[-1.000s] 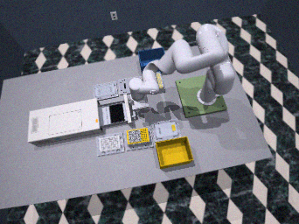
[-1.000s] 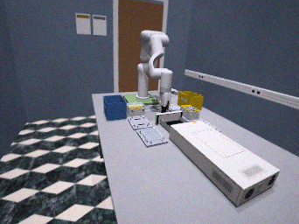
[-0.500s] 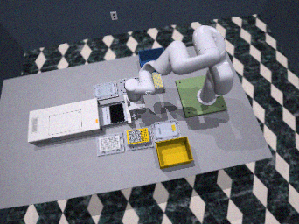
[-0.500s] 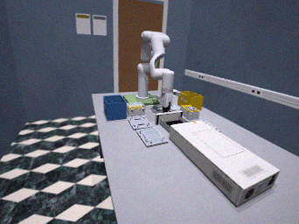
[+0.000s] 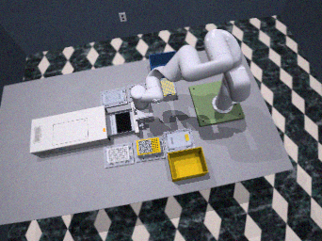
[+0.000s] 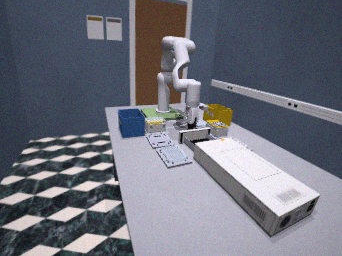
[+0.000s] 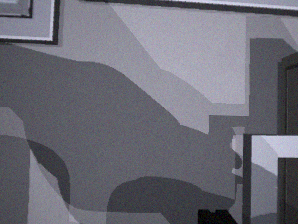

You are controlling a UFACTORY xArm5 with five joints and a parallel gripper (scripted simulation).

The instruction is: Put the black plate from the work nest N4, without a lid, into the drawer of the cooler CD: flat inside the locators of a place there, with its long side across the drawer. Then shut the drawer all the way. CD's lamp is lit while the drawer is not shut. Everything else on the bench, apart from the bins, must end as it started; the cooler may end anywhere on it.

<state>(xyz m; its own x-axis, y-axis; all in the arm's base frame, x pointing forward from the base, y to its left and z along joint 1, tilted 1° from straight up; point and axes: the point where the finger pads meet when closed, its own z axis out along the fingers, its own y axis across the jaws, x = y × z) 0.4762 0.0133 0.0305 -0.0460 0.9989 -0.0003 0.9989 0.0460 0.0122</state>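
The white cooler CD [image 5: 68, 135] lies at the left of the bench with its drawer pulled out toward the arm. A black plate [image 5: 123, 121] lies flat inside the drawer. An orange lamp [image 5: 104, 130] glows on the cooler's front. My gripper [image 5: 142, 119] is shut with nothing in it, low by the outer end of the drawer. It also shows in the exterior view [image 6: 191, 122], just past the drawer front [image 6: 192, 132]. The wrist view shows grey bench, shadows, nest edges at the top, the drawer's frame at the right and the dark fingertips [image 7: 215, 217] at the bottom edge.
Work nests ring the drawer: a grey one [image 5: 115, 96] behind, a white plate [image 5: 119, 154], a yellow plate [image 5: 149, 146] and a lidded one [image 5: 179, 139] in front, another yellow plate [image 5: 169, 88] under the arm. A yellow bin [image 5: 188, 164] and a blue bin [image 5: 162, 58] stand nearby.
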